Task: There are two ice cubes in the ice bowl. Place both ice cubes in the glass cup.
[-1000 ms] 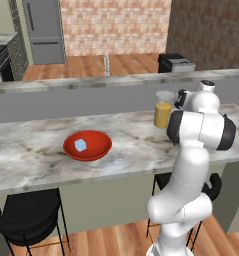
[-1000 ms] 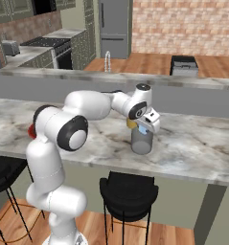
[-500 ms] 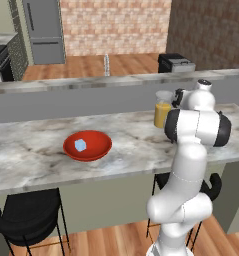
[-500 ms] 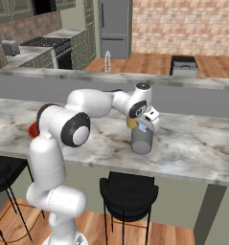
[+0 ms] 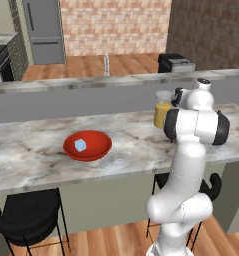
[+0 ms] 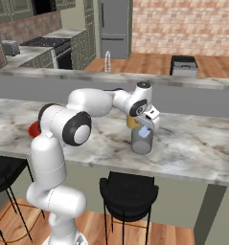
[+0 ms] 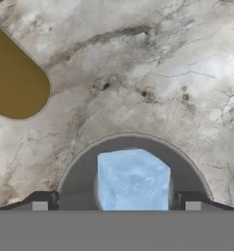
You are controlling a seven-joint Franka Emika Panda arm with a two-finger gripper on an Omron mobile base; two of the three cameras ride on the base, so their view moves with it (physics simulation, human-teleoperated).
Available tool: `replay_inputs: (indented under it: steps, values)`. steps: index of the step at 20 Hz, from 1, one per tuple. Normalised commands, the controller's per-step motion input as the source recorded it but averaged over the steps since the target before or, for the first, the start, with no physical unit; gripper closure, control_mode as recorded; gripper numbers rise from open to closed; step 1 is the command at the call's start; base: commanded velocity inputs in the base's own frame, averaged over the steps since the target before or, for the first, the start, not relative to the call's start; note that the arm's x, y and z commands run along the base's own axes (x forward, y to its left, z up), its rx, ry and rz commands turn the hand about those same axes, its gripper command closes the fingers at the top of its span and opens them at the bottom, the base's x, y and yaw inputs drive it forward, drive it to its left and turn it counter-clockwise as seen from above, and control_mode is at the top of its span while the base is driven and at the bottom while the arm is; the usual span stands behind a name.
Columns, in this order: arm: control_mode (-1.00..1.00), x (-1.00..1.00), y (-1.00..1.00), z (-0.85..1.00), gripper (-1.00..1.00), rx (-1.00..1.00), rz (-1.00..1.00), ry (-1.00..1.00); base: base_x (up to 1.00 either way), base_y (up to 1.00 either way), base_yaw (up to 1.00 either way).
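Observation:
The glass cup [image 6: 141, 145] stands on the marble counter, and its round rim [image 7: 79, 171] sits right under the hand. My gripper [image 6: 145, 126] hangs just above it, open, with its fingertips [image 7: 40, 203] spread wider than the cube. A pale-blue ice cube [image 7: 133, 180] lies free between and below them, inside the cup's mouth [image 6: 143, 133]. The red ice bowl [image 5: 87, 145] sits far to the left on the counter and holds the other ice cube [image 5: 80, 145].
A taller glass of orange liquid [image 6: 131, 122] stands just behind the cup, close to the hand [image 7: 13, 81] [image 5: 161, 113]. A raised grey ledge [image 5: 91, 85] runs along the back of the counter. Black stools [image 6: 129, 189] stand below the front edge.
The jaws have gone from shut on the ice cube to open. The cube has dropped from the fingers into the glass cup. The arm has barely moved.

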Motion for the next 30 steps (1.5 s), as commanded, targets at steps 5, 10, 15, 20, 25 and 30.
replay_inputs:
  steps: [5,10,15,20,25,30]
  values:
    - [-1.0,-0.02,0.0,0.03,-1.0,0.0,0.0,-0.02,0.0,0.0,0.0]
    - [-1.0,-0.6,0.26,0.14,-1.0,0.0,0.0,-0.06,0.0,0.0,0.0]
    - [-1.0,-0.61,0.48,0.26,-1.0,0.0,0.0,-0.02,0.0,0.0,0.0]
    - [-1.0,-0.6,0.49,0.3,-1.0,0.0,0.0,-0.02,0.0,0.0,0.0]
    - [-1.0,-0.34,0.47,0.55,-1.0,0.0,0.0,-0.03,0.0,0.0,0.0]
    - [-1.0,-0.21,0.58,0.62,-1.0,0.0,0.03,-0.01,0.0,0.0,0.0]
